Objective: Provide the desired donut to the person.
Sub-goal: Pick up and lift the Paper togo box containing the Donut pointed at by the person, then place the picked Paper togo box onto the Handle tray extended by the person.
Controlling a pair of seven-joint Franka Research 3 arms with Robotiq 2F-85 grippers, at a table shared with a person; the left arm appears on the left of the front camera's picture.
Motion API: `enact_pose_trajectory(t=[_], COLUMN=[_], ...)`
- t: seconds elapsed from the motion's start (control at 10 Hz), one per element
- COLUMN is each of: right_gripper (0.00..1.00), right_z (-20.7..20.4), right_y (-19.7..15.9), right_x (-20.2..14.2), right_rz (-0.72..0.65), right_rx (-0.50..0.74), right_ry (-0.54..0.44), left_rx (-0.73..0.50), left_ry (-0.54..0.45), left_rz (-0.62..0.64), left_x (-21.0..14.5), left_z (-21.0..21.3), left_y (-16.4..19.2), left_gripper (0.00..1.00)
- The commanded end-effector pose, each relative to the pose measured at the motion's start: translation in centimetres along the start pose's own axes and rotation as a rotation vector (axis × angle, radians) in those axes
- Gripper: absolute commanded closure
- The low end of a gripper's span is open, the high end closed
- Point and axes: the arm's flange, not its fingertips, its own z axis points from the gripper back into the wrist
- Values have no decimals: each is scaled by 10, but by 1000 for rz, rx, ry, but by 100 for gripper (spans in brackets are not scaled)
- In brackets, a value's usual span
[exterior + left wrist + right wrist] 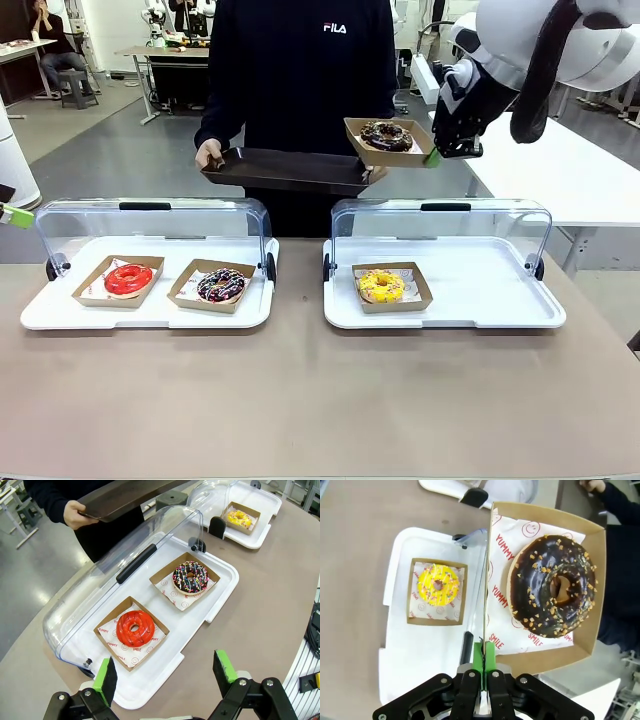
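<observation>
My right pincer (432, 157) is clamped shut on the rim of the cardboard box (392, 158) that carries the chocolate donut (386, 135), which is flecked with nut bits. The box is at the right end of the dark tray (290, 170) held by the person (290, 70); I cannot tell whether it rests on it. My left pincer (167, 672) hangs with its fingers apart, well away from the dark tray, with a red donut (134, 628) just ahead.

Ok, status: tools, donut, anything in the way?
Right tool shut on the donut box rim, chocolate donut inside, over the dark tray the person holds. Left tool open to the left of the red donut. Nothing blocking seen.
</observation>
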Motion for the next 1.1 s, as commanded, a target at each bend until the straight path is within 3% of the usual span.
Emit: enact_pose_trajectory(t=[0.0,0.3,0.4,1.0], right_gripper=[100,100,100,100], right_z=[6,4,5,5], right_y=[3,8,2,2], right_x=[0,-6,-3,-3], right_rz=[-17,-61,-10,-10], right_rx=[1,25,7,7], right_ry=[-25,-10,-1,-1], left_rx=[-4,-4,-4,-4], left_ry=[-6,-6,-6,-6], left_rz=[-2,-2,-2,-2], left_x=[-1,-1,-1,-1], left_z=[0,0,0,0], left_y=[1,1,1,1], left_gripper=[0,0,0,0])
